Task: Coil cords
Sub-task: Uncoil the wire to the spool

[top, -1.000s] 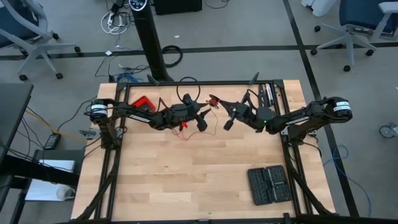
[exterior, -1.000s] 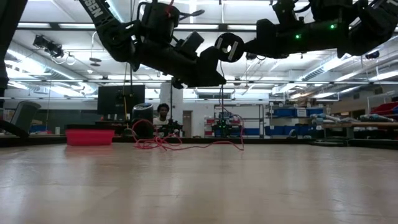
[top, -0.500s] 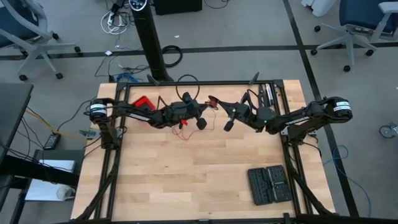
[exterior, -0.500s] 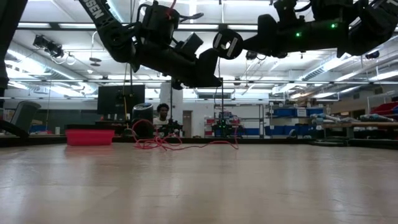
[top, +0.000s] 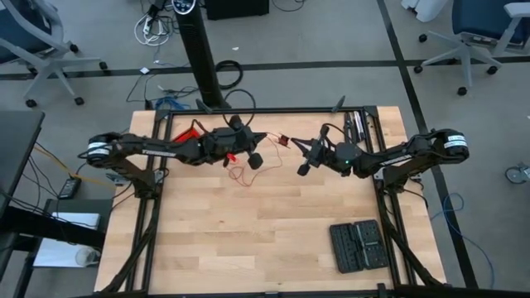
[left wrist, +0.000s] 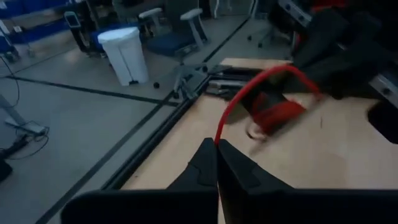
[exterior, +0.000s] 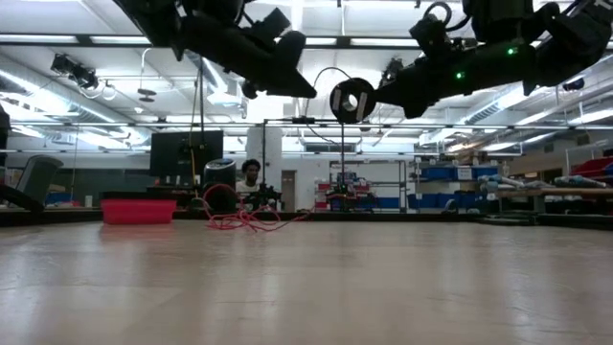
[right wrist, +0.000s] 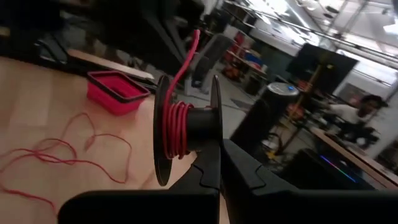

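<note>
Nearest the front edge of the wooden surface, a black two-part case lies flat at the right, well apart from both arms.

At mid-depth the two arms meet over the rear half. The left gripper has its fingers pressed together on the red wire, which rises from the closed tips in an arc. The right gripper has its fingers closed on a black spool; several turns of red wire are wound on its hub, and the spool hangs clear of the surface in the low view.

Between the grippers the wire makes a short arc in the air; loose wire lies on the surface below the left arm in slack loops.

Farther back, a red box sits near the rear left edge. Beyond the surface, a person is seated in the room.
</note>
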